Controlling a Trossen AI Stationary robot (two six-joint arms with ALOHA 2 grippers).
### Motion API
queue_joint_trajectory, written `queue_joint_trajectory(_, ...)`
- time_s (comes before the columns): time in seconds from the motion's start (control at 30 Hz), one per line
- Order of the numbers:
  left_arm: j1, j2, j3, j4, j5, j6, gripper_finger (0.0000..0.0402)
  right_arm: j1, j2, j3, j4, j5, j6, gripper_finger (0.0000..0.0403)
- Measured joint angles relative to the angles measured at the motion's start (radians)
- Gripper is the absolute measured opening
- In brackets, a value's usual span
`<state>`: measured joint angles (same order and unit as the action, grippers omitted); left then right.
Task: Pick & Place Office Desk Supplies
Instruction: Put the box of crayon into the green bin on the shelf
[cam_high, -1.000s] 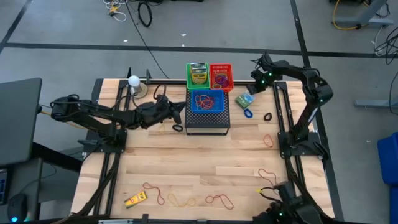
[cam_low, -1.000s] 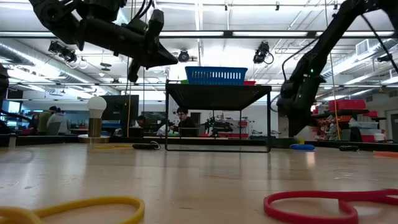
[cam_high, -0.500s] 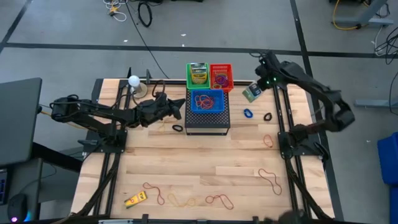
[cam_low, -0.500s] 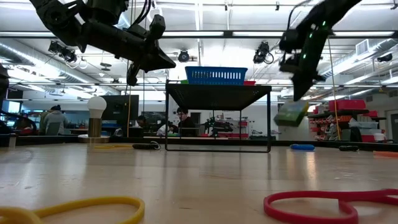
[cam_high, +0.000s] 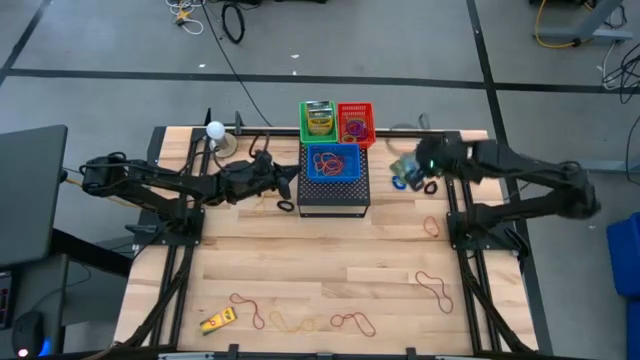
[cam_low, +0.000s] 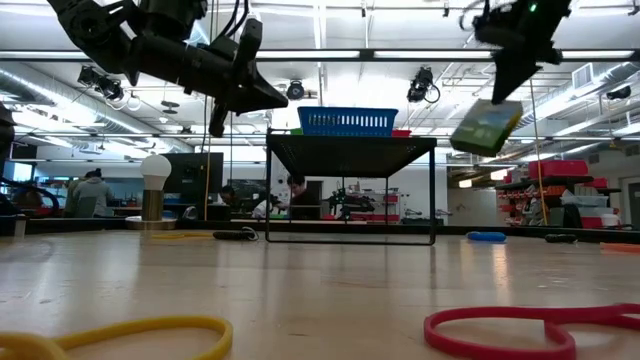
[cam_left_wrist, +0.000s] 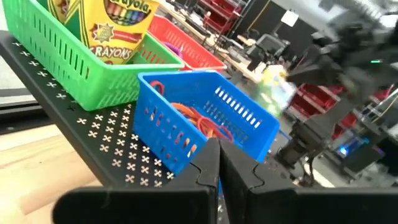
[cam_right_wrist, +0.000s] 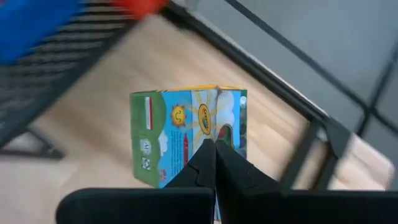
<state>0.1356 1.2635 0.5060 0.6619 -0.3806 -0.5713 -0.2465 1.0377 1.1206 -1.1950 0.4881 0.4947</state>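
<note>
Aloft, right hand pinched on green printed box, left hand closed

Pale wooden table, perforated black metal box, glossy printed cardboard green box.

Black mesh box with baskets blocks centre; front table open.

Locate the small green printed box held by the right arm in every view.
High view: green box, right of the black mesh stand.
Low view: green box, hanging upper right of the stand.
Left wrist view: blurred, beyond the blue basket.
Right wrist view: centre.
Shared landmark: the stand.
</note>
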Motion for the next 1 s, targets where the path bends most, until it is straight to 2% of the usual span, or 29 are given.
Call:
queue_joint_trajectory(0.23,-0.001,0.000,0.000,-0.014,0.022,0.055,0.0009,0.409,0.063,0.000,0.024,0.063,0.025,0.0000)
queue_joint_trajectory(0.43,-0.031,0.000,0.000,-0.020,0.026,0.037,0.0009,0.640,0.128,0.000,0.112,0.087,-0.058,0.0000)
queue_joint_trajectory(0.6,-0.063,0.006,0.000,-0.058,0.026,0.029,0.0009,0.686,0.243,0.000,0.302,0.121,-0.290,0.0000)
queue_joint_trajectory(0.83,-0.125,0.007,0.000,-0.083,0.017,-0.005,0.0009,0.656,0.472,0.000,0.661,0.138,-0.759,0.0000)
queue_joint_trajectory(1.0,-0.169,0.007,0.000,-0.084,-0.011,-0.005,0.0009,0.639,0.620,0.000,0.888,0.136,-0.983,0.0000)
